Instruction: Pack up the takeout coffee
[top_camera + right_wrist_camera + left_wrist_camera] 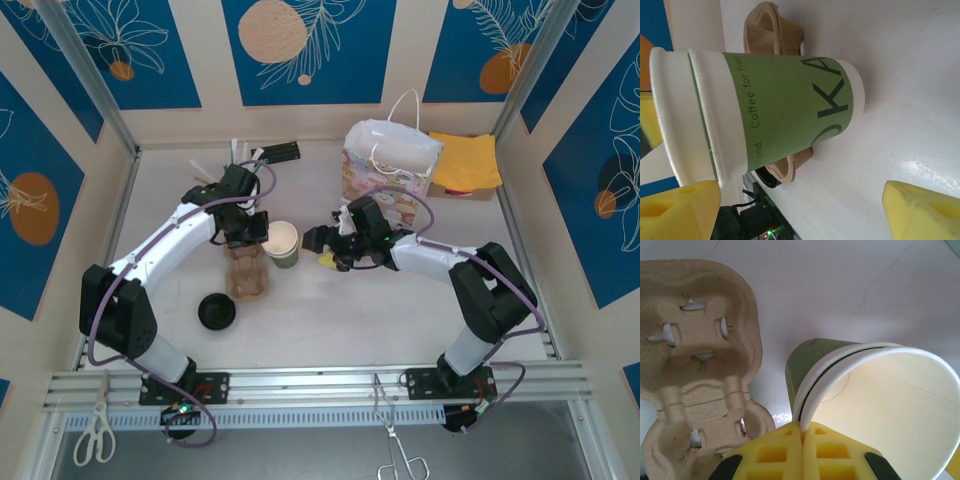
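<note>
My left gripper (802, 432) pinches the cup (875, 390) rim, my right gripper (316, 247) hangs spread — next, cup into carrier (695, 365).

Bright, even overhead light fills the top view, and the white table (330, 320) carries only faint, soft shadows under the arms. The picture is sharp, though the corner posts (90, 80) lean outward in wide-angle fashion. In the left wrist view the cup (880, 390) glows cream inside, while the yellow pads (775, 457) at the bottom edge look slightly soft. In the right wrist view, glare shines on the table at lower right and the near foam pads (675, 210) blur.
</note>
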You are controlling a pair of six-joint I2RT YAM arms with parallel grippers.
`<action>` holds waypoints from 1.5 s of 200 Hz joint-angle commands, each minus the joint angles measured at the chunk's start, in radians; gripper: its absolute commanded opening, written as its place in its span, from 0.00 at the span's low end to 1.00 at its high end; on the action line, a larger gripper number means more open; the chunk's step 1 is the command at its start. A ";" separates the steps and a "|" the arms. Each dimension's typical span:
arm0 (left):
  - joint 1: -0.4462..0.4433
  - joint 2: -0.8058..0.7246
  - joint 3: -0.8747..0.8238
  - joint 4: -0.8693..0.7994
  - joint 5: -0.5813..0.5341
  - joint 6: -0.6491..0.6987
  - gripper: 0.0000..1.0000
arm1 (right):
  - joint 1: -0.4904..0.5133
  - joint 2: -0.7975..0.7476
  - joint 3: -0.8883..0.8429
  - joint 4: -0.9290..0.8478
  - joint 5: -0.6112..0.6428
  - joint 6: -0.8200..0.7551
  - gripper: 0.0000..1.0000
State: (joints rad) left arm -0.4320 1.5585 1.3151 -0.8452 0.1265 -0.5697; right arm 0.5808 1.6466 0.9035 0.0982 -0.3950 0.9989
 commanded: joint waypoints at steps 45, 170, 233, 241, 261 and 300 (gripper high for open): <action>0.011 -0.002 -0.001 0.011 0.041 0.002 0.00 | -0.023 0.053 0.033 0.085 -0.079 0.060 0.84; 0.026 -0.004 0.013 0.025 0.098 -0.010 0.00 | -0.024 0.103 0.040 0.052 -0.079 0.047 0.83; 0.055 -0.020 -0.004 0.027 0.118 -0.009 0.00 | -0.018 0.097 0.043 0.016 -0.065 0.026 0.83; 0.059 -0.022 -0.007 0.032 0.129 -0.012 0.00 | -0.018 0.097 0.044 0.011 -0.063 0.024 0.83; 0.065 -0.030 -0.007 0.033 0.131 -0.013 0.00 | -0.016 0.098 0.047 0.006 -0.059 0.021 0.83; 0.082 -0.041 -0.023 0.037 0.145 -0.018 0.00 | -0.013 0.091 0.050 -0.007 -0.054 0.010 0.82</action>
State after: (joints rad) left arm -0.3794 1.5581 1.3064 -0.8276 0.2401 -0.5701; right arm 0.5610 1.7382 0.9360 0.1574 -0.4538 1.0370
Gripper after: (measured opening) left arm 0.043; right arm 0.825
